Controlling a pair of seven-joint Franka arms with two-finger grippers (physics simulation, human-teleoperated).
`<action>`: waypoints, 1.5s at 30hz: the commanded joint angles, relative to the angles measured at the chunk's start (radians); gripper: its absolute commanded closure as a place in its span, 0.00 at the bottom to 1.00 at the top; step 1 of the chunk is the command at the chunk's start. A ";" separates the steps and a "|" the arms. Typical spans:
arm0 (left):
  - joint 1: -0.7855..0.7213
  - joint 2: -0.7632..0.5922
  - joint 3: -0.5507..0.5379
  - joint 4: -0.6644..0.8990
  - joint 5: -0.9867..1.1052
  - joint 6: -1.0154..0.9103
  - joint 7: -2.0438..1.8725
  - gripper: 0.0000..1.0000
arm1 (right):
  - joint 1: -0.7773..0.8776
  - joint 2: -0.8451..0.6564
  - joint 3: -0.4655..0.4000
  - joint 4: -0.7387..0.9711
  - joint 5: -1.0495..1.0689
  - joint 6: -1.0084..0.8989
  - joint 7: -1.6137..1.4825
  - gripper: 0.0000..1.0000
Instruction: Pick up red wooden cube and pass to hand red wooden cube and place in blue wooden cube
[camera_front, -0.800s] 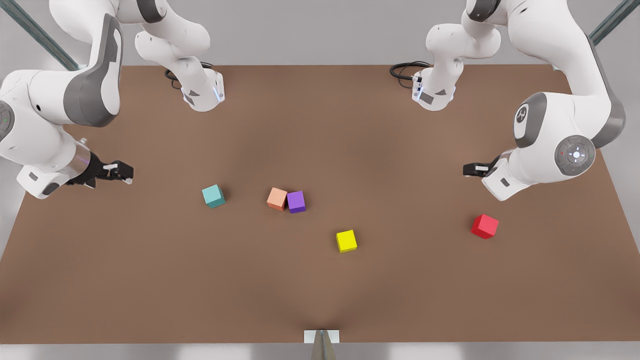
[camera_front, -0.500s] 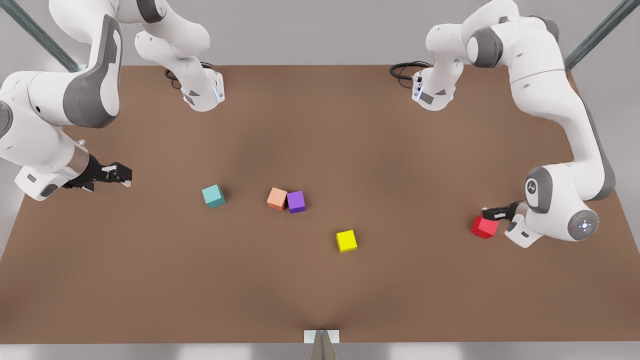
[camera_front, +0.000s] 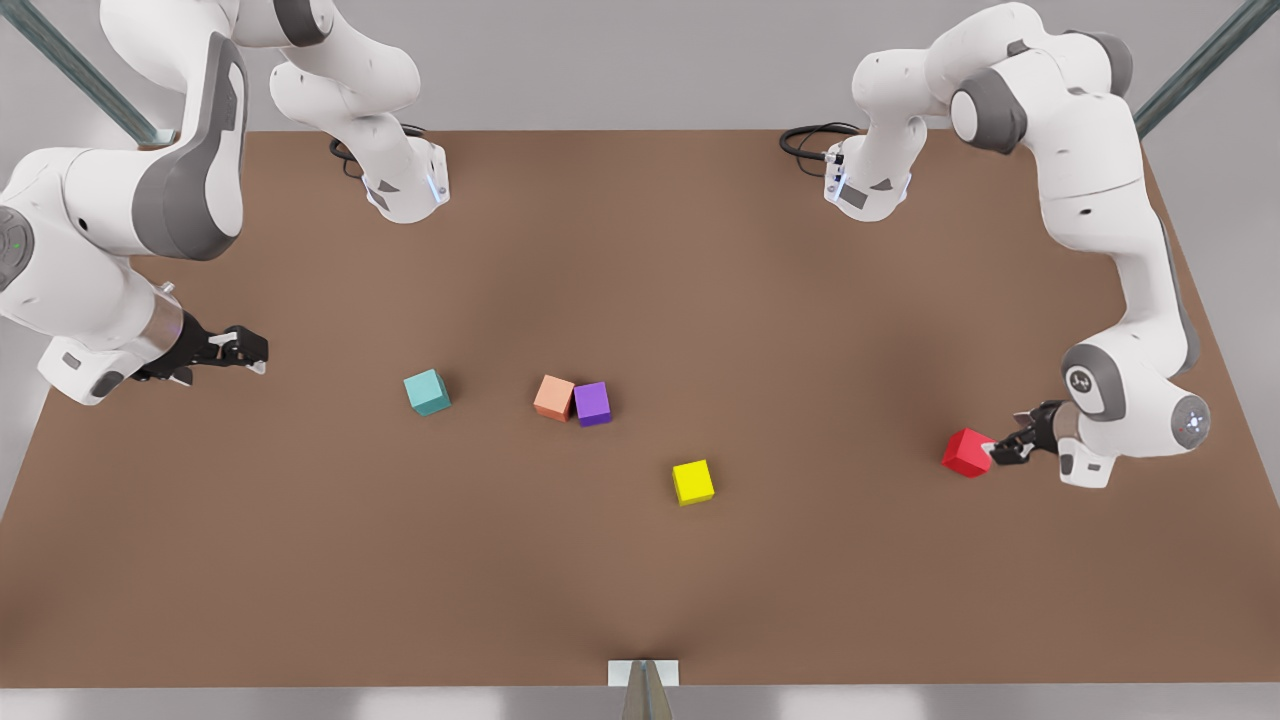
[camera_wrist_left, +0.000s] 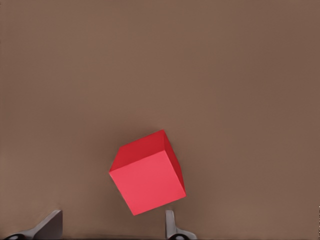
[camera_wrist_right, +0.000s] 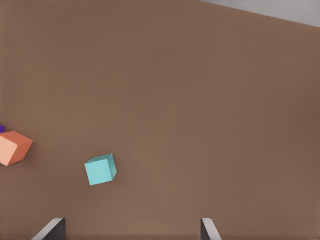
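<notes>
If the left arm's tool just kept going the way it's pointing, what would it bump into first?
Most likely the red wooden cube. The left tool sits right beside it with its fingers spread, one already alongside the cube. Exact depth is hard to judge.

Front view high over table (camera_front: 640, 250); wrist views close, facing tabletop.

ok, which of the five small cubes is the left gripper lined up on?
The bright red wooden cube, alone at the front view's right; the left gripper is open beside it. The other four sit far off.
</notes>
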 joint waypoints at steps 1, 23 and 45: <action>-0.002 -0.010 -0.002 -0.022 -0.007 0.053 -0.434 0.00 | 0.000 -0.001 0.000 0.000 0.000 -0.002 -0.022 0.00; -0.016 0.054 -0.043 -0.066 -0.081 0.242 -0.491 0.00 | 0.001 0.007 0.001 -0.008 0.000 -0.019 -0.036 0.00; -0.010 0.137 -0.056 0.090 -0.081 0.170 -0.485 0.47 | 0.006 0.008 0.003 -0.023 0.000 -0.019 -0.036 0.00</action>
